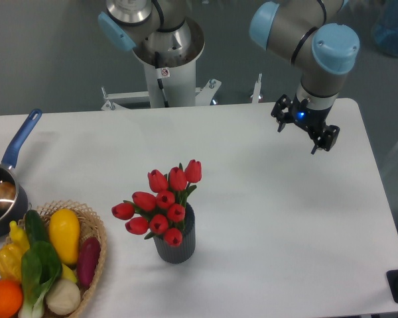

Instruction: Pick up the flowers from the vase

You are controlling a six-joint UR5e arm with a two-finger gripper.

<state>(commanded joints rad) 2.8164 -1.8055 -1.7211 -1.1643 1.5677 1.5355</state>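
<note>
A white rectangular table [265,218] fills the view, with a grey floor and the arm's white pedestal base [164,73] behind its far edge; the black two-finger gripper [305,126] hangs from the grey-and-blue arm above the table's far right corner, and its jaws appear spread apart with nothing between them, though they are small in the picture. The bunch of red tulip buds with green stems, the flowers [162,202], stands in the small dark grey ribbed cylindrical vase [176,244] near the middle of the front edge, upright, well apart from the gripper; the buds lean and spill toward the left side over the vase mouth. Nothing is grasped yet, so the step in hand looks like the approach; I judge it best to come down over the bunch and close on the stems or the tight cluster just above the mouth, not on the outlying buds at the left, then lift straight up so the stems slide out without tipping the vase. The stretch of table between gripper and vase is bare, giving an easy diagonal path; the tighter side is the left, where a wicker basket of colourful vegetables and fruit [50,265] sits at the front left corner near the vase, and a dark saucepan with a blue handle [6,192] lies at the left edge.
</note>
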